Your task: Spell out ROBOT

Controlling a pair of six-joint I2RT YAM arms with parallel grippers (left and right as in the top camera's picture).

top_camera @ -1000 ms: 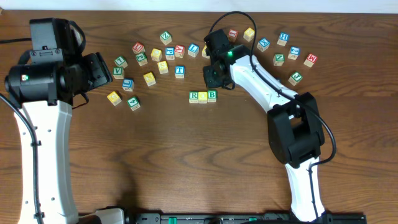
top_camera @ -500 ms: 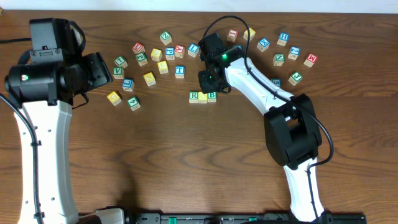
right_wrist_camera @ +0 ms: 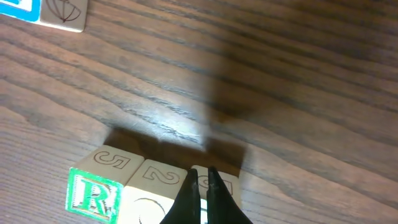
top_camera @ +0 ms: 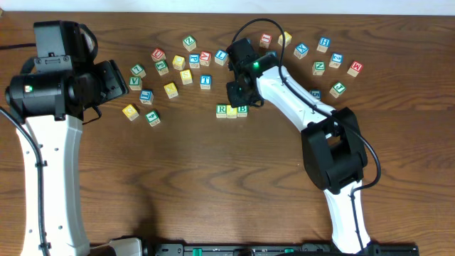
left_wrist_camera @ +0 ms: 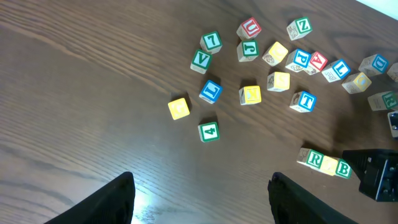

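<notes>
On the table, a short row reads green R [top_camera: 221,110], a yellow cube [top_camera: 232,111], green B [top_camera: 242,109]. The right wrist view has R [right_wrist_camera: 93,194] and the yellow cube [right_wrist_camera: 149,208] close up. My right gripper [right_wrist_camera: 201,175] is shut with nothing in it, its tips right over the third cube [right_wrist_camera: 225,185]. From overhead the right gripper [top_camera: 240,98] sits just behind the B. The blue T [top_camera: 205,81] lies loose up and left of the row, as does a plain yellow cube [top_camera: 170,89]. My left gripper [left_wrist_camera: 202,179] hangs open above bare wood at far left [top_camera: 119,80].
Several other letter cubes lie scattered across the back of the table, one cluster at left [top_camera: 162,67] and one at right [top_camera: 324,44]. A yellow cube [top_camera: 130,112] and a green cube marked 4 [top_camera: 153,119] sit closest to the left gripper. The right arm's body [top_camera: 334,153] rises at right.
The right gripper moved left and down toward the R-yellow-B row, then stopped over the B. The B has shifted slightly forward into line with the row; the left arm and the other cubes have not moved.
</notes>
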